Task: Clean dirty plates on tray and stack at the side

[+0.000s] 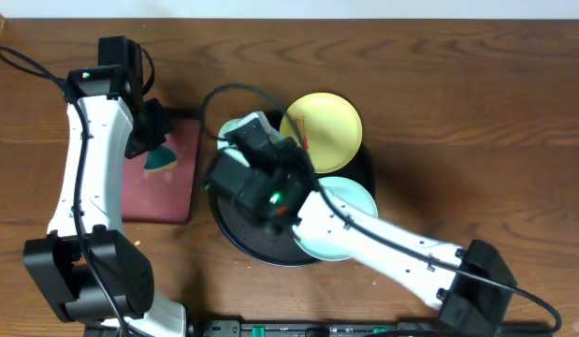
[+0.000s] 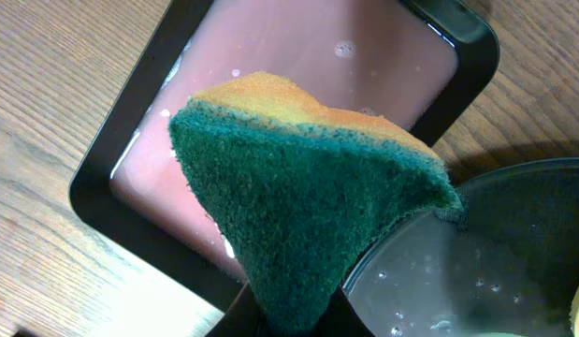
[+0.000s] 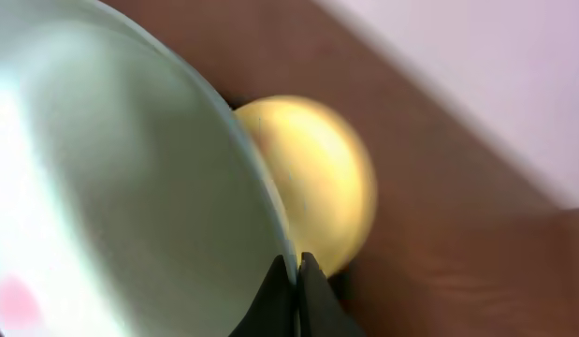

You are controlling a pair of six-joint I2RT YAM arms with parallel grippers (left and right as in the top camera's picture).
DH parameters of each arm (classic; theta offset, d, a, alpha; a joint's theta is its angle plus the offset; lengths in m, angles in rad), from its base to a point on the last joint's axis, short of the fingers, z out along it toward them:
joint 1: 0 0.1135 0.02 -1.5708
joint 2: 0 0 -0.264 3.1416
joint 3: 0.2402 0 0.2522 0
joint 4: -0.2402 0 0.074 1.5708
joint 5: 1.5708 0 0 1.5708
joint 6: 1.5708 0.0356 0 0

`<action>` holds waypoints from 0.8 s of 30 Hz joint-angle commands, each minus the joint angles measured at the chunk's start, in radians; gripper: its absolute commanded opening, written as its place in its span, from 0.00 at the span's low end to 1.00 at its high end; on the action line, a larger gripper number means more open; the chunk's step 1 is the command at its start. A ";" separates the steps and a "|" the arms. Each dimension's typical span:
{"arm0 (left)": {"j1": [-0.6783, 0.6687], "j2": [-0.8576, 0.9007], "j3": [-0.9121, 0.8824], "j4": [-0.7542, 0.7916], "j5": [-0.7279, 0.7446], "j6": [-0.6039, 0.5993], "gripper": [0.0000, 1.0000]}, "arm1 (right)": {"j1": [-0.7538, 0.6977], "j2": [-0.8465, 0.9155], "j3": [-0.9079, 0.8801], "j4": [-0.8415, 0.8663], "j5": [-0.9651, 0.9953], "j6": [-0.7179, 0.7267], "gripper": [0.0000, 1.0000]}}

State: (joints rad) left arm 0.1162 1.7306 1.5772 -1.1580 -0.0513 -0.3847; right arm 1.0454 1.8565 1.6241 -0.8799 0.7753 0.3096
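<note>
Nothing's stacked yet: I'm clamping my right gripper (image 3: 296, 271) on a mint plate (image 3: 130, 187) over the tray (image 1: 235, 234), with the left gripper (image 2: 291, 316) squeezing the sponge (image 2: 308, 206) beside it.

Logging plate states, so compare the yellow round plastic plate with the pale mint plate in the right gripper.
The yellow round plastic plate lies free on the round black tray; the pale mint plate is pinched by its rim in the right gripper. One is yellow, the other mint. Both are round and show red marks.

The right arm (image 1: 383, 234) covers part of 1 mint plate (image 1: 356, 195), and the yellow plate (image 3: 317, 178) seems blurred.
</note>
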 commanded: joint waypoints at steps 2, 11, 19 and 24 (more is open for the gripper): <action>0.002 -0.012 0.014 0.000 -0.001 0.017 0.07 | -0.152 -0.035 0.018 0.009 -0.504 0.011 0.01; -0.009 -0.012 -0.005 0.000 -0.001 0.018 0.07 | -0.494 -0.087 0.018 -0.018 -1.011 0.012 0.01; -0.070 -0.012 -0.005 0.010 -0.001 0.021 0.08 | -0.807 -0.186 0.018 -0.162 -1.012 0.006 0.01; -0.122 -0.012 -0.005 0.029 -0.002 0.032 0.08 | -1.022 -0.211 0.016 -0.299 -0.980 -0.055 0.01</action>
State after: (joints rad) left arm 0.0177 1.7306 1.5768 -1.1339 -0.0509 -0.3805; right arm 0.1448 1.6714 1.6241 -1.1175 -0.2047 0.3016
